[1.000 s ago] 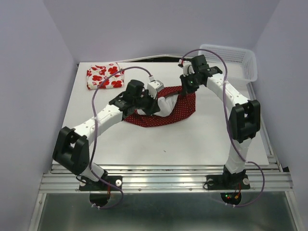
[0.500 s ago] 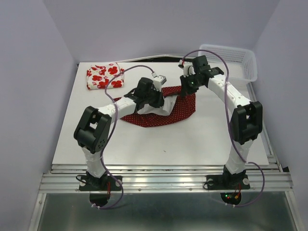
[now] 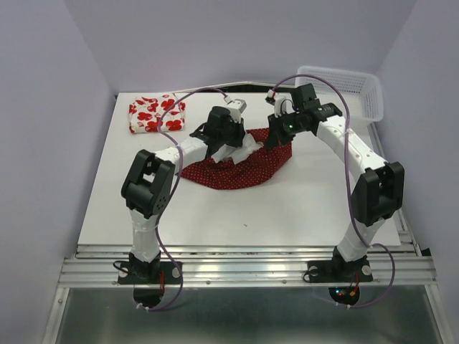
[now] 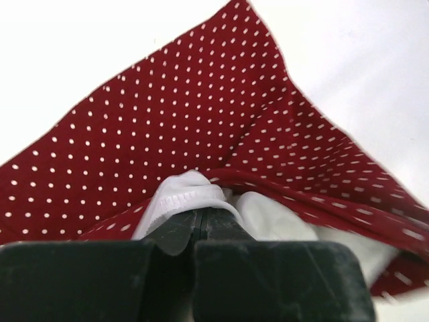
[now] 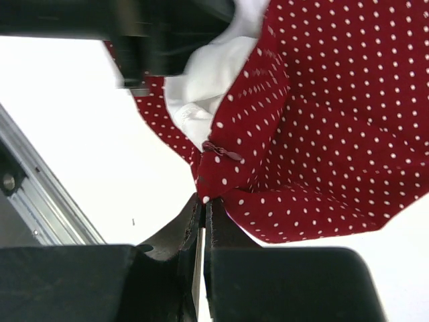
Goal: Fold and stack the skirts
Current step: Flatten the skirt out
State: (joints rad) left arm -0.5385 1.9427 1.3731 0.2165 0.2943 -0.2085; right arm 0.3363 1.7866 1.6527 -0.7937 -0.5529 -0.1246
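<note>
The dark red skirt with tiny white dots (image 3: 233,170) lies bunched at the middle of the table, its white lining (image 4: 268,218) turned out. My left gripper (image 3: 238,146) is shut on the lining's edge, the red cloth (image 4: 194,100) spreading beyond its tips (image 4: 198,213). My right gripper (image 3: 277,139) is shut on a corner of the same skirt (image 5: 335,127) near a small zip pull, its tips (image 5: 204,203) pinching the hem. The white skirt with red flowers (image 3: 154,113) lies folded at the far left corner.
A white lattice basket (image 3: 344,84) stands at the far right corner, behind the right arm. The left arm's wrist (image 5: 161,33) hangs close above the right gripper's view. Purple cables loop over both arms. The table's metal rail (image 3: 244,269) runs along the near edge.
The left arm has drawn its elbow up and swung its gripper toward the far side with the lining in it. The right gripper has shifted slightly, still holding the skirt's corner.
</note>
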